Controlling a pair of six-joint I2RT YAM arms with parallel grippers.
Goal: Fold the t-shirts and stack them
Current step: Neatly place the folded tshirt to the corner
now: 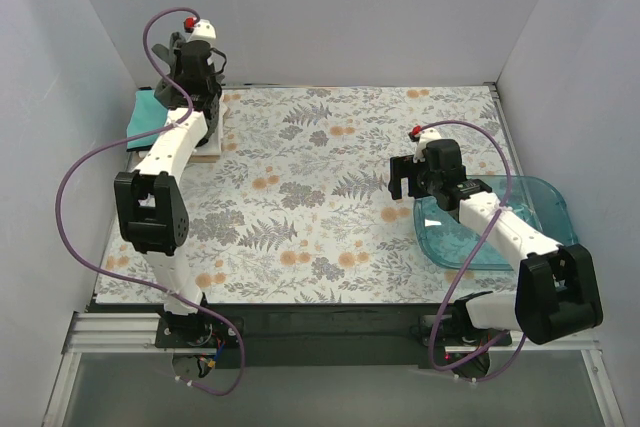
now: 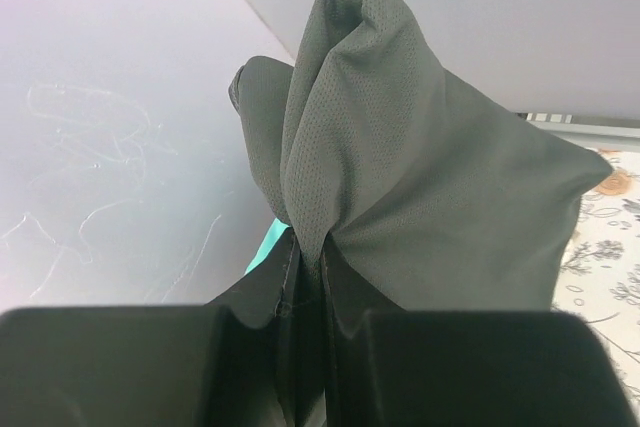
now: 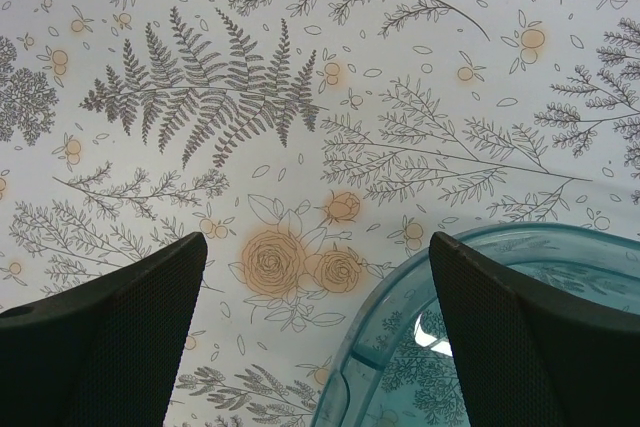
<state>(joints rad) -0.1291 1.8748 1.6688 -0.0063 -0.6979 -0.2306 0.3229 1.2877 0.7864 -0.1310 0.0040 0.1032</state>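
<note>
My left gripper (image 2: 305, 282) is shut on a bunched fold of the dark charcoal-grey t-shirt (image 2: 420, 187), which rises in front of it against the grey wall. In the top view this gripper (image 1: 190, 75) is at the far left corner, over the stack. There the teal shirt (image 1: 148, 113) and the cream-white shirt (image 1: 216, 135) stick out under the arm. A sliver of teal (image 2: 262, 247) shows beside the fingers. I cannot make out the black shirt. My right gripper (image 1: 404, 183) is open and empty above the tub's left rim, with its fingers (image 3: 120, 337) wide apart.
The translucent blue-green tub (image 1: 505, 217) stands at the right of the floral tablecloth (image 1: 320, 197); its rim (image 3: 380, 347) also shows in the right wrist view. Grey walls close the left, back and right sides.
</note>
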